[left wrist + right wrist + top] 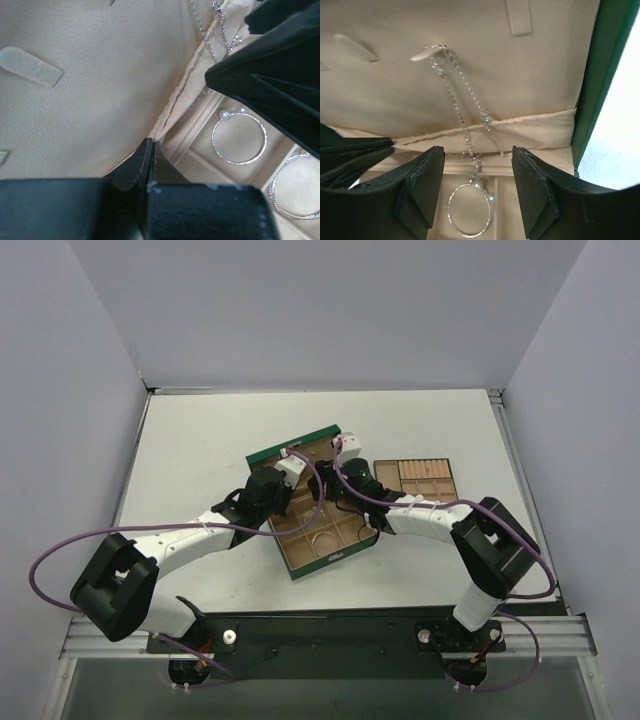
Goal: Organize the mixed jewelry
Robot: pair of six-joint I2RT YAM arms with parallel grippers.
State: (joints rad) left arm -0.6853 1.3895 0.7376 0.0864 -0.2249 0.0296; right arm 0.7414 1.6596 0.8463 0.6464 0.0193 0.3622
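The green box (330, 560) lies open in the middle of the table, its tan-lined lid (470, 85) standing up. A fine pale chain (462, 95) hangs from a tab in the lid, crosses the lid's pocket hem (530, 127) and ends by a silvery hoop (470, 210) with two small pearls in a compartment. My right gripper (477, 150) is open, its fingers either side of the chain's lower end without touching it. My left gripper (151, 143) is shut, tips at the pocket hem, its cloth pinched between them. A second hoop (295, 187) lies in the neighbouring compartment.
A small brown tray with tan ring rolls (425, 478) stands just right of the box. Both grippers (293, 462) (346, 448) crowd together inside the box by the lid. White walls enclose the table on three sides.
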